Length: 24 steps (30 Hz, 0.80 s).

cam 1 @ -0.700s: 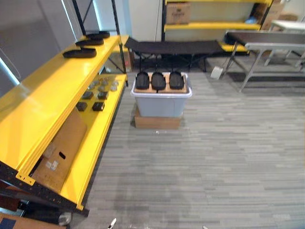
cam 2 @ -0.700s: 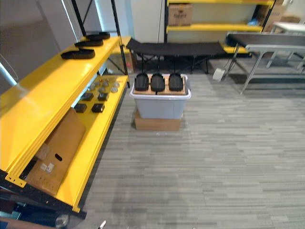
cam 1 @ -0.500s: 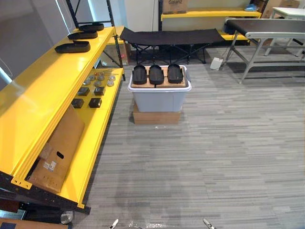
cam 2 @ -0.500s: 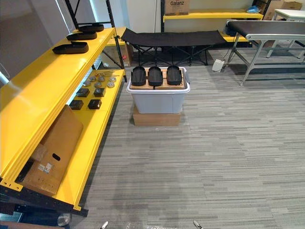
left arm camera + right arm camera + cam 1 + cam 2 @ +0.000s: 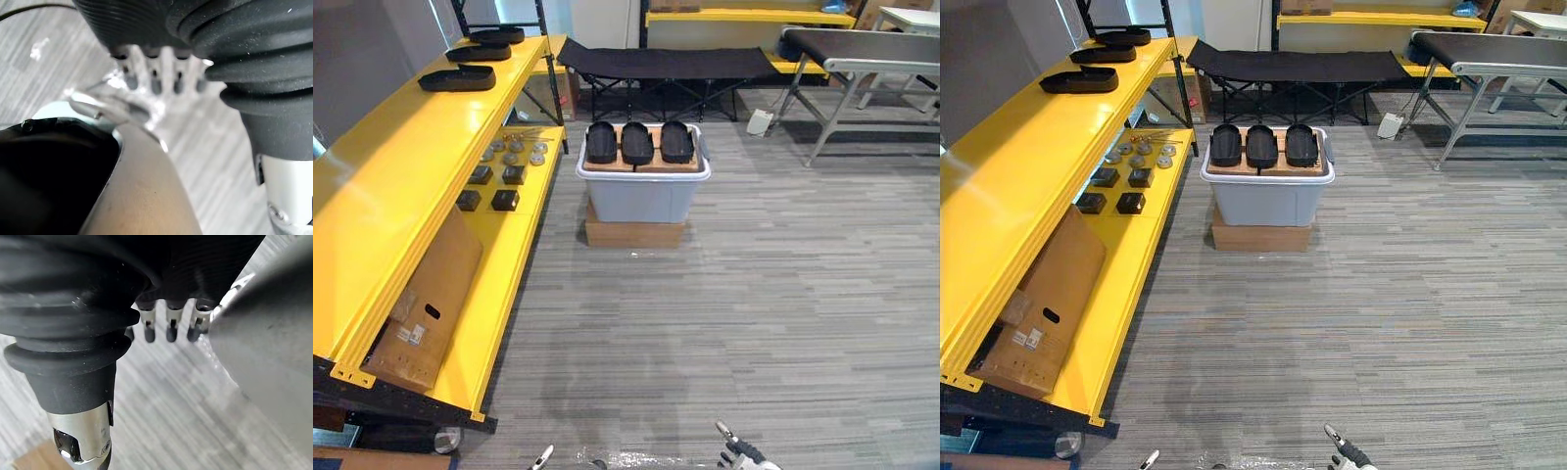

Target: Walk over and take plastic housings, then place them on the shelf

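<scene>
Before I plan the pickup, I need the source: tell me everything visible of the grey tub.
The grey tub is pale grey plastic with a lighter rim, upright on a flat cardboard box on the carpet, beside the yellow shelf. A wooden board across its top carries three black housings side by side.

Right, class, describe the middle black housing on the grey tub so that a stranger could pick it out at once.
Beside the long yellow shelf, a grey tub stands on a flat cardboard box on the floor. In the row of three on its top, the middle housing, black and oval, alone has a twin on each side.
</scene>
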Available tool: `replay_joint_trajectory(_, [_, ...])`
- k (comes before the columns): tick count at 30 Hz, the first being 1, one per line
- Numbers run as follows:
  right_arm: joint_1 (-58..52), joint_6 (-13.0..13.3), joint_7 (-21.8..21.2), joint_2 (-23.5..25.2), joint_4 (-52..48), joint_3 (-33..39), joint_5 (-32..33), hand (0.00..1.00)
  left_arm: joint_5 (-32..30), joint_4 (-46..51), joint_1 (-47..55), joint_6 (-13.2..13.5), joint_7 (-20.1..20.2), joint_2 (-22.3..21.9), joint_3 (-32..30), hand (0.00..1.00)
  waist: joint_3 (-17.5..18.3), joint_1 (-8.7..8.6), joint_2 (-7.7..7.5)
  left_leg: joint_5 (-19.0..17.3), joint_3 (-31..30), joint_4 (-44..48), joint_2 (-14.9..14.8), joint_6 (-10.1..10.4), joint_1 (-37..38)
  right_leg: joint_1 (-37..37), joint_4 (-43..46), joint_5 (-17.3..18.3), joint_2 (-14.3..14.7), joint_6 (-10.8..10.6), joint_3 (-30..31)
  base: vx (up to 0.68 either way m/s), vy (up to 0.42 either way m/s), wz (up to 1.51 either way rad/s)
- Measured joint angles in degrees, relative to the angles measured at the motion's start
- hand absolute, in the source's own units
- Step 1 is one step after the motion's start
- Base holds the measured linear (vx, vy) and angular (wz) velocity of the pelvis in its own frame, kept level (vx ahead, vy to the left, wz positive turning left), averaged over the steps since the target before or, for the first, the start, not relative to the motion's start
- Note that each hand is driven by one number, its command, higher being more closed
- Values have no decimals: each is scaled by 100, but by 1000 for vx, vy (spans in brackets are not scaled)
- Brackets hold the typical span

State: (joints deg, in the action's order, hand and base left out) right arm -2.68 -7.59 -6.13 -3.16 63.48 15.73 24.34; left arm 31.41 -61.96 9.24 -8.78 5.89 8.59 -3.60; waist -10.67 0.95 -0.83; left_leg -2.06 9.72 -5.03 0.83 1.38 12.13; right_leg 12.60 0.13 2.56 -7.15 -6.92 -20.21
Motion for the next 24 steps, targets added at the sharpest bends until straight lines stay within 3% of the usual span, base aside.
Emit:
replay_joint_trajectory(12, [21,-8,15,-15,105,-122,-33,0,0,-12,-13,1,-144,9,40,0,-27,2,-65,50,-56,-12,76,-78,33,103,-149,-25,-51,-36,-104,-37,20,3])
replay_joint_trajectory(19, [70,-9,122,-5,188,-116,-138,0,-3,-11,-39,-128,-584,33,39,0,-39,6,-131,29,-94,-10,136,-101,-15,145,-210,-84,-94,-38,-203,10,8,5])
replay_joint_trajectory(22, [-9,-14,130,-110,171,114,-244,0,-101,0,-41,-142,-700,69,38,0,-37,-28,-164,-144,-45,-5,293,-332,-20,-154,739,421,-478,-251,-388,56,98,38])
replay_joint_trajectory(24, [-26,44,180,-297,-30,352,220,0,-363,23,-91,-176,-721,6,45,0,-101,-35,-63,-226,-99,16,303,-559,3,-1233,2978,509,-948,-319,-81,72,136,26])
